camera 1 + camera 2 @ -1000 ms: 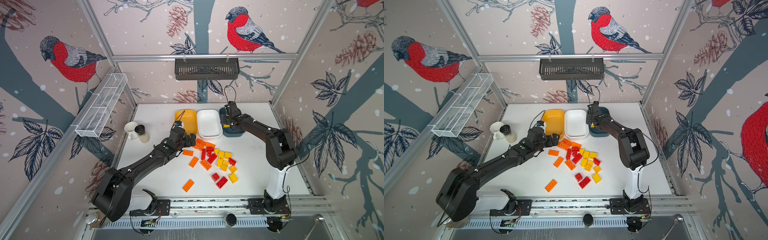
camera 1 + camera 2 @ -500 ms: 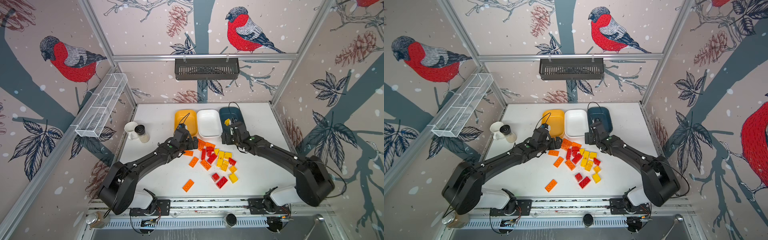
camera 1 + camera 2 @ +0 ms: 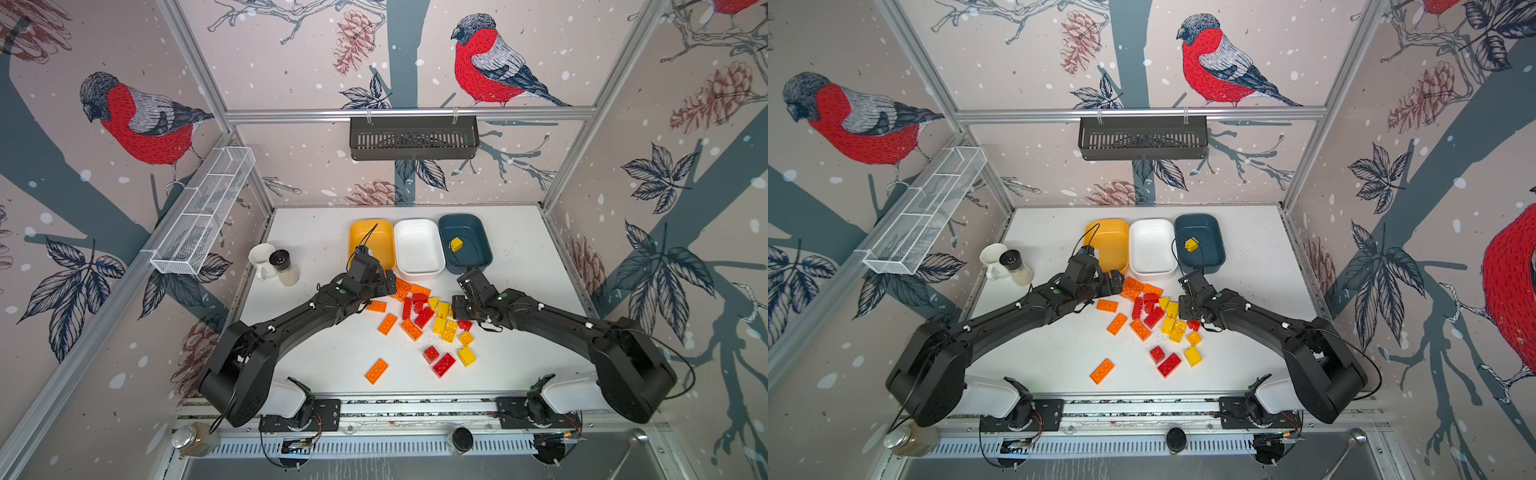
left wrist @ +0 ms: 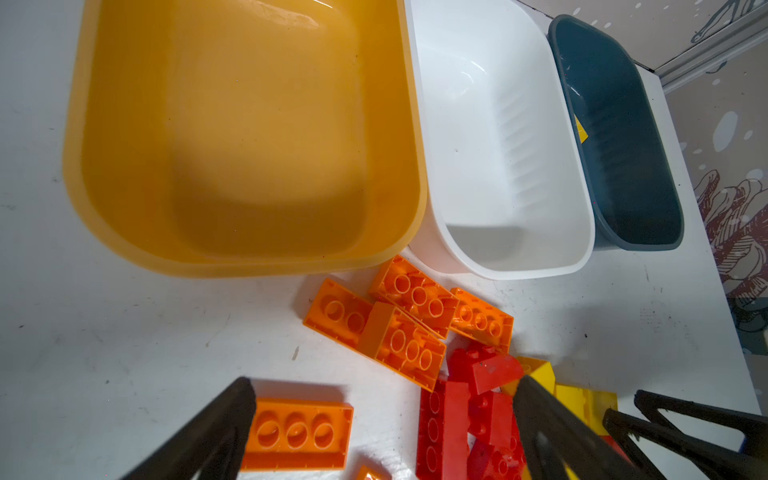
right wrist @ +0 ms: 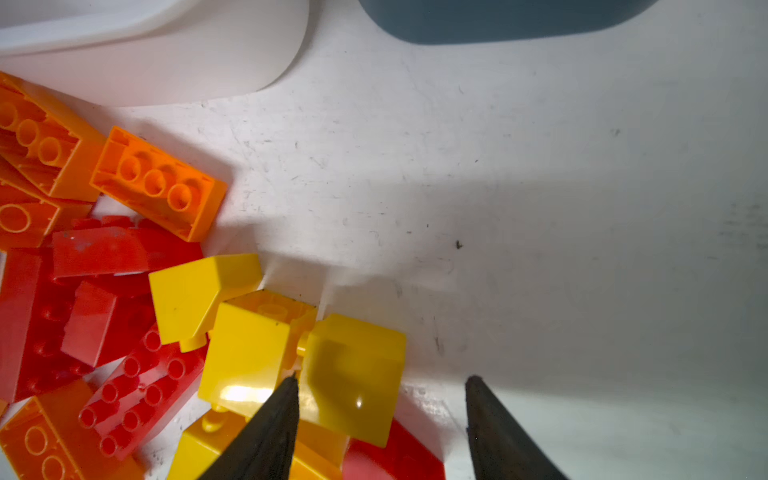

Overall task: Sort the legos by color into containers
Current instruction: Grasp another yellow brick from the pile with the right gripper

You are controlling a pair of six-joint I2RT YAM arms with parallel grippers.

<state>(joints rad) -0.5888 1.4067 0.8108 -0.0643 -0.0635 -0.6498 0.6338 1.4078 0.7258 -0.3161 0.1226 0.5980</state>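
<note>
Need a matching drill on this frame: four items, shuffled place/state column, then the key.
1. yellow-orange tub
2. white tub
3. teal tub
4. lone orange brick

A. holds one yellow brick
B. alone on the table, nearest its front edge
C. empty, middle of the tub row
D. empty, left end of the tub row in both top views

Pairs: 1-D, 2-C, 3-A, 4-B

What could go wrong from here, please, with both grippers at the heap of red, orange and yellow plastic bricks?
The open right gripper straddles a yellow plastic block beside another yellow block; closing may drag both.
The open left gripper spans an orange plastic brick and red plastic bricks; colours could mix.
The grippers sit close; they might collide.
</note>
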